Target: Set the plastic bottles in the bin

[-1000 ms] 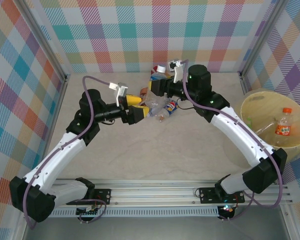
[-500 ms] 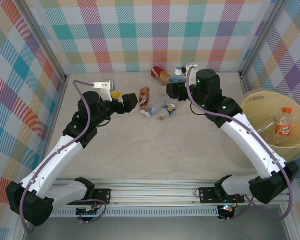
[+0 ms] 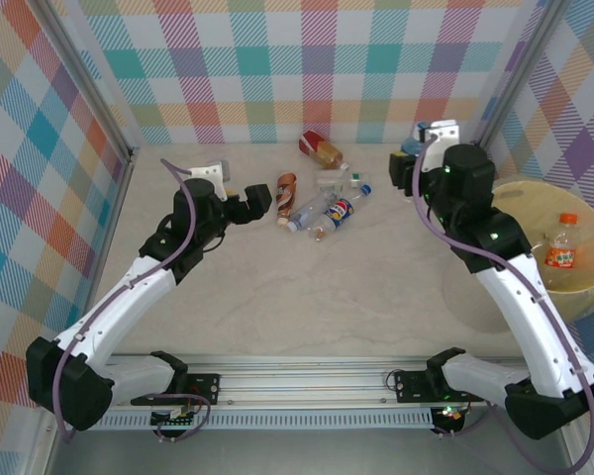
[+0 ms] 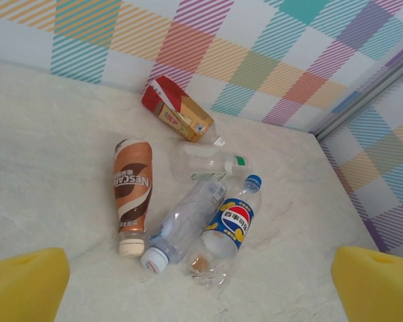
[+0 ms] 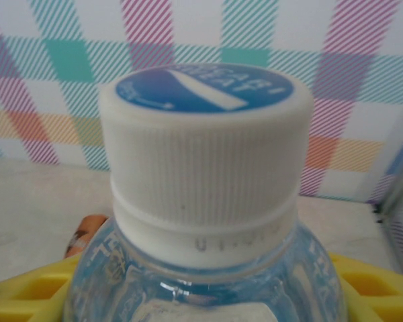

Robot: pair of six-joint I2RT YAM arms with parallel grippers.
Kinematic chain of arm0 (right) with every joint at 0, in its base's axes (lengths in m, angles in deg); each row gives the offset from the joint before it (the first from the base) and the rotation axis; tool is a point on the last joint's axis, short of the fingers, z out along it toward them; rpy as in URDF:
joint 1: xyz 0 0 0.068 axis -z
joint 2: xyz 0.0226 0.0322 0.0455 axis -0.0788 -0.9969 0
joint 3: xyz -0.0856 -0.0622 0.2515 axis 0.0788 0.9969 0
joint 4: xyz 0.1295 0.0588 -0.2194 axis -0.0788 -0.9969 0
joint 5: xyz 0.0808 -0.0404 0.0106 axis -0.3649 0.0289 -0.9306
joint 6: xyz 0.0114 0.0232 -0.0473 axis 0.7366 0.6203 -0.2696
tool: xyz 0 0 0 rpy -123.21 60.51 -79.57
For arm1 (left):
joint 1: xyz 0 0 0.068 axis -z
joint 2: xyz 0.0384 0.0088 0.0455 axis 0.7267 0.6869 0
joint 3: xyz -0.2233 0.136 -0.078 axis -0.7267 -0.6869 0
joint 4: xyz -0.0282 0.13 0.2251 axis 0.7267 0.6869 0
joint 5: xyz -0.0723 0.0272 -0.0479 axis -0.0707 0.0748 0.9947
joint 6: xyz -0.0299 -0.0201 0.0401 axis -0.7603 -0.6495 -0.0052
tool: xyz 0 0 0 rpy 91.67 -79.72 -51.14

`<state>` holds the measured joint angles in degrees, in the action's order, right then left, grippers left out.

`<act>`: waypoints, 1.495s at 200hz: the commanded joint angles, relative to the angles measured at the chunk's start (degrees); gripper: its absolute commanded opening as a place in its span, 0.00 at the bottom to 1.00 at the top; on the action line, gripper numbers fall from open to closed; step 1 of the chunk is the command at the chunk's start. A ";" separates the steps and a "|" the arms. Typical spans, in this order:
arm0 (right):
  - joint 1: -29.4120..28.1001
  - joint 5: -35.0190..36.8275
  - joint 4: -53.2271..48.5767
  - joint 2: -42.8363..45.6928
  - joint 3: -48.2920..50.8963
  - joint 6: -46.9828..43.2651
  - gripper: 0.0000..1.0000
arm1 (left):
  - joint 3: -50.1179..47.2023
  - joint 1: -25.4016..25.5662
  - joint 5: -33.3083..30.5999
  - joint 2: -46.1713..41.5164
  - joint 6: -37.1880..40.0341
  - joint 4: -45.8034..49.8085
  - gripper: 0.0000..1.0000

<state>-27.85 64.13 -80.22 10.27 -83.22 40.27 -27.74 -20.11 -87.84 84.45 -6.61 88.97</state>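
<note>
The left gripper (image 4: 200,290) is wide open and holds nothing. Its two yellow fingers (image 4: 23,285) sit far apart, one at each side. Five plastic bottles lie on the table (image 4: 47,154) just in front of it. The brown bottle (image 4: 132,194) in front and a bit to the left says NESCAFE in white letters. The one right in front of the gap has a blue Pepsi label (image 4: 232,221) and a blue cap. Touching it on the left is a clear bottle (image 4: 181,228) with a white cap. Farther off lie a clear bottle with a green cap (image 4: 208,161) and a red and brown bottle (image 4: 178,111); its words are too small to read. The left arm (image 3: 129,297) is bent, and its wrist turns toward the pile. The right gripper (image 3: 423,142) is closed partway around the white-capped bottle (image 5: 205,168). The blue top of that cap shows the letters CARI and WEAT. The right arm (image 3: 515,297) reaches up tall near the back corner. The bin (image 3: 500,213) sits to the right of this gripper and closer to the arm's base. One bottle with an orange cap (image 3: 562,247) is in it.
</note>
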 commanded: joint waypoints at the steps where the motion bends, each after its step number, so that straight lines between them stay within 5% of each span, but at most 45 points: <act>1: 2.61 3.59 3.08 2.24 0.51 -2.25 0.45 | 1.36 0.30 -0.12 0.78 -1.20 -0.11 1.00; 60: 11.73 4.75 -3.82 1.21 -4.33 -0.12 0.44 | 2.33 0.24 0.64 3.17 -1.90 -0.08 1.00; 161: 28.45 8.77 -40.56 -8.49 -23.92 5.22 0.43 | 8.11 0.30 1.33 9.94 -2.93 3.01 1.00; 201: 34.88 11.45 -45.21 -10.40 -22.23 4.45 0.43 | 12.71 0.30 3.00 13.88 -3.21 5.44 1.00; 228: 38.50 9.50 -50.11 -12.87 -21.68 4.38 0.58 | 14.54 0.30 3.71 15.87 -4.17 6.26 1.00; 264: 39.44 19.87 -53.67 -18.61 -18.87 6.28 0.99 | 15.33 0.26 4.53 17.11 -5.66 6.31 1.00; 299: 39.51 20.64 -51.59 -18.66 -19.93 9.00 1.00 | 14.91 0.28 3.14 16.38 -5.28 7.55 1.00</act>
<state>11.27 81.13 -130.95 -10.11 -101.91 46.13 -14.37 -20.11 -84.36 101.26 -11.50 95.22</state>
